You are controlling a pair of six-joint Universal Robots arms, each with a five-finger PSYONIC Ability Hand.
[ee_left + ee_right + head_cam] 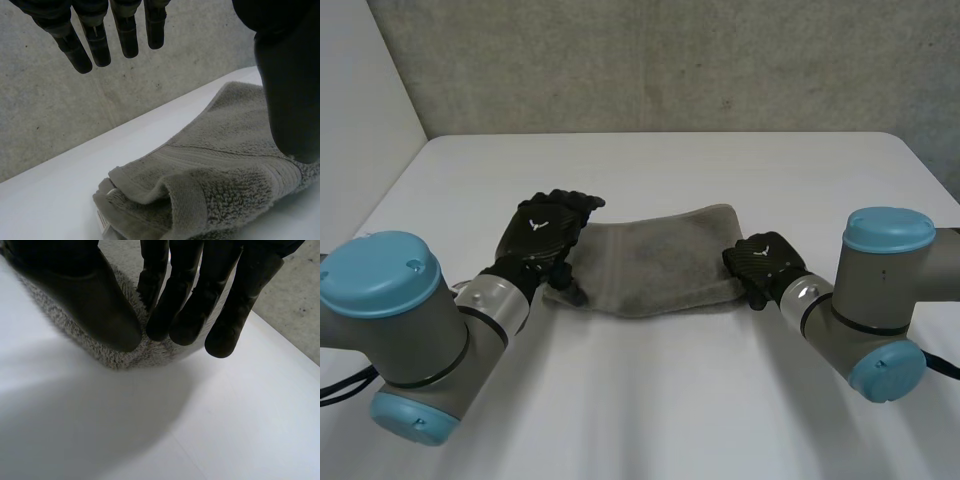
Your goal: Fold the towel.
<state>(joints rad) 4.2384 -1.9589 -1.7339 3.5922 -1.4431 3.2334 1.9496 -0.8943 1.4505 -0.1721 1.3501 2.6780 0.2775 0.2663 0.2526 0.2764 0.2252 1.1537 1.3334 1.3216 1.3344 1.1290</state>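
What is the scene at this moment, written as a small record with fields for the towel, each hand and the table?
towel: grey, folded, lying across the middle of the table
towel's left end: stacked layers show, edges uneven
left hand: open, over the towel's left end
right hand: at the towel's right end
table: white, bare around the towel

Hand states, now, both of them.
Left hand: open, fingers straight above the towel.
Right hand: shut on the towel, its edge pinched between thumb and fingers.
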